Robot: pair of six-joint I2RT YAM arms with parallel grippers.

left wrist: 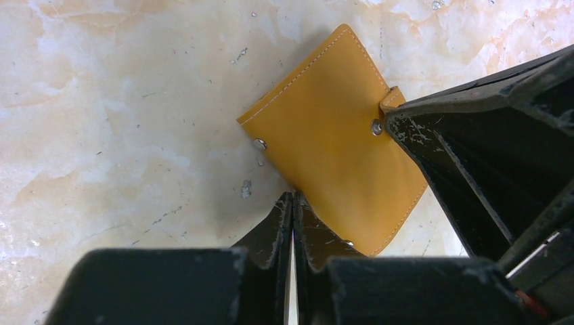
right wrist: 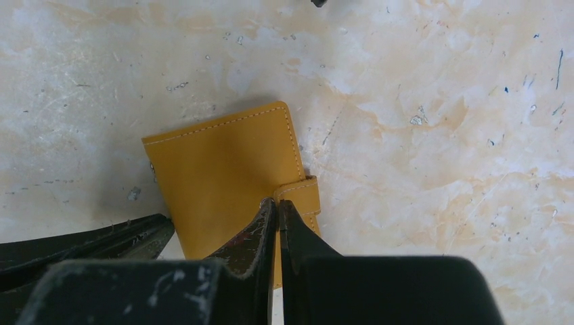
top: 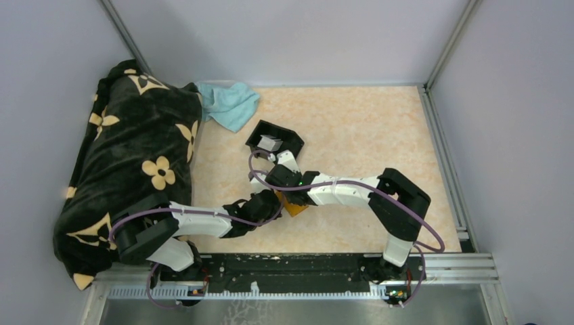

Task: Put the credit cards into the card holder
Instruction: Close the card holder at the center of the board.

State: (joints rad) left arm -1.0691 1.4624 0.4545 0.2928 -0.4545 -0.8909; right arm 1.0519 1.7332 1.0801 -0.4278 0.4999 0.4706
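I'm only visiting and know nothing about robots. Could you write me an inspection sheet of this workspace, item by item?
Surface: beige marbled table, scuffed and speckled.
Job's things: orange card holder lies closed and flat on the table; pale credit cards sit in the black tray, too small to count.
Clutter: black flowered blanket on the left; teal cloth behind it.
Grippers: left gripper shut, tips at the card holder's edge; right gripper shut, tips at the closure tab.
Cables: purple cables loop along both arms.
Surroundings: grey walls, metal frame rails.
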